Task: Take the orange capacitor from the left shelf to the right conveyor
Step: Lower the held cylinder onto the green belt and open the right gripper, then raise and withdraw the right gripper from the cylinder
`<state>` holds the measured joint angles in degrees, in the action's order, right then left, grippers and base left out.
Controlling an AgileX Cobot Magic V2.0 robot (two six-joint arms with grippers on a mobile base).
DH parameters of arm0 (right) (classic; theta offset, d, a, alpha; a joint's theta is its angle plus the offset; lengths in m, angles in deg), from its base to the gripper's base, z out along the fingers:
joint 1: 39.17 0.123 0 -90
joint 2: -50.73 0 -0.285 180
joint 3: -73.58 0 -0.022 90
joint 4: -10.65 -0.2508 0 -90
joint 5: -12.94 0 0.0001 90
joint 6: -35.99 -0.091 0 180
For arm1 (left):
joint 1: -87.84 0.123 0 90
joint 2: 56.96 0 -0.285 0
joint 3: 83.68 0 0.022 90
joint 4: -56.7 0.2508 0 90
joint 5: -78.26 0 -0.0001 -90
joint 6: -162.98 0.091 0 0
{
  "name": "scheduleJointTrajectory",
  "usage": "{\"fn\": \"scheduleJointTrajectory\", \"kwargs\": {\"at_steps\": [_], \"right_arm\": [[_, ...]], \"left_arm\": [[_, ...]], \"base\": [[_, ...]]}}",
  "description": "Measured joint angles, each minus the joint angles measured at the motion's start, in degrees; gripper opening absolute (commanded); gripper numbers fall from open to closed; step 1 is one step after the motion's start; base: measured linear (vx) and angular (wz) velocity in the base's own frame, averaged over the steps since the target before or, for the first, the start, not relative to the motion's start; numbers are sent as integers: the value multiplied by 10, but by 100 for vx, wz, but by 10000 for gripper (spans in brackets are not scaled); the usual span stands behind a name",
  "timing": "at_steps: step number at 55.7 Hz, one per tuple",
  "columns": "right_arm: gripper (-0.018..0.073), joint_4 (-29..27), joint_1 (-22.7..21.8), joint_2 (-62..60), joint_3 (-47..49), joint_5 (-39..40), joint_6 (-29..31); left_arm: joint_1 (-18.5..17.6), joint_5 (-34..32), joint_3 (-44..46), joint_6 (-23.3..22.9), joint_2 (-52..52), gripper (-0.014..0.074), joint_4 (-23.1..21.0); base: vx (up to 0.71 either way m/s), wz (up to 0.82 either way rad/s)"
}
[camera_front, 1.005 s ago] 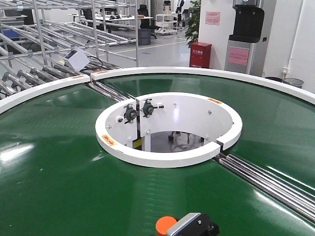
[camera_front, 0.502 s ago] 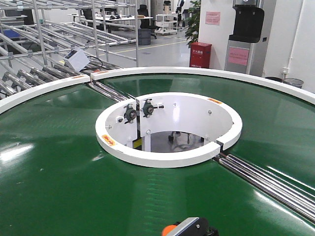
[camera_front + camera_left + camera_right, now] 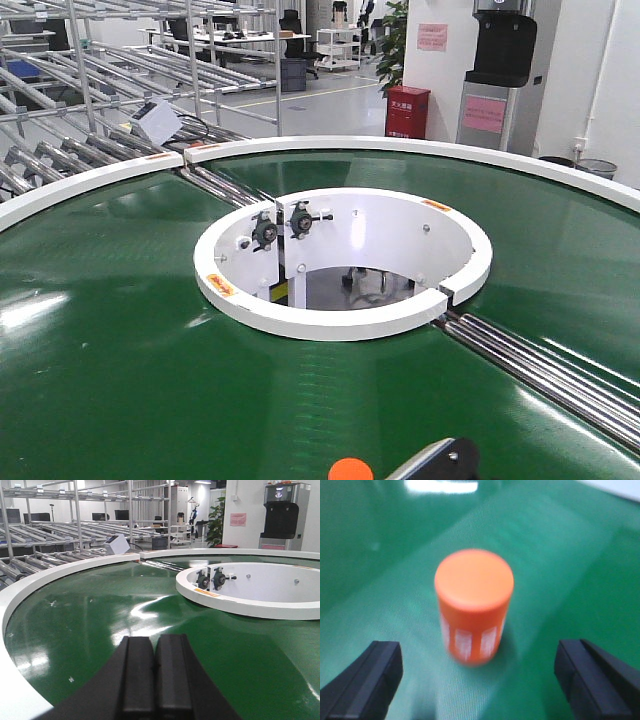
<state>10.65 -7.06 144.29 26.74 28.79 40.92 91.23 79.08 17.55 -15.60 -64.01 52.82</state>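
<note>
Orange capacitor [image 3: 474, 607] is standing upright on the green belt of the right conveyor [image 3: 120, 380], near the belt's close edge; in the front view only its round top [image 3: 350, 469] is showing at the bottom of the frame. It is sitting clear of the white hub [image 3: 345, 320] and the steel rollers [image 3: 540, 365].

Right gripper [image 3: 480, 680] is spread wide, one black finger [image 3: 367, 677] low left and the other [image 3: 597, 677] low right, neither touching the can. Nothing is pinching it, so I'm reading this as the release and pull-away step: placement looks done. The wrist picture is blurry, so the print on the can's side is not readable.

Left gripper [image 3: 155, 675] is pressed together, pads touching, holding nothing, hovering over the left part of the belt. Not involved.

How to finish this well:
- Keeping the fingers fully spread while the arm is leaving; the can is tall for its base and a side knock will likely tip it.
- Going straight up or straight back, no sideways sweep across the can.
- Watching the right arm's housing [image 3: 440, 462] just beside the can in the front view; that is the closest thing to clip it.
- Checking the can is resting flat and not rocking before calling it done.
- Left arm staying parked where it is.
</note>
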Motion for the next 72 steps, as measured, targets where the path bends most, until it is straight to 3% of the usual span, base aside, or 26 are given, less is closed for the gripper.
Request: {"fn": "scheduleJointTrajectory", "kwargs": {"at_steps": [13, 19, 32, 50, 65, 72], "right_arm": [[607, 0, 0, -218, -3, -267, -27], [581, 20, 0, -330, -4, -373, -70], [575, 58, 0, -502, -4, -537, -111], [575, 66, 0, -606, -5, -593, -74], [573, 20, 0, -612, -5, -600, -31], [491, 15, 0, -612, -5, -600, -28]], "left_arm": [[0, 0, 0, 0, 0, -6, 0], [0, 0, 0, 0, 0, -6, 0], [0, 0, 0, 0, 0, -6, 0], [0, 0, 0, 0, 0, -6, 0], [0, 0, 0, 0, 0, -6, 0], [0, 0, 0, 0, 0, -6, 0]], "base": [[0, 0], [0, 0], [0, 0], [0, 0], [0, 0], [0, 0]]}}
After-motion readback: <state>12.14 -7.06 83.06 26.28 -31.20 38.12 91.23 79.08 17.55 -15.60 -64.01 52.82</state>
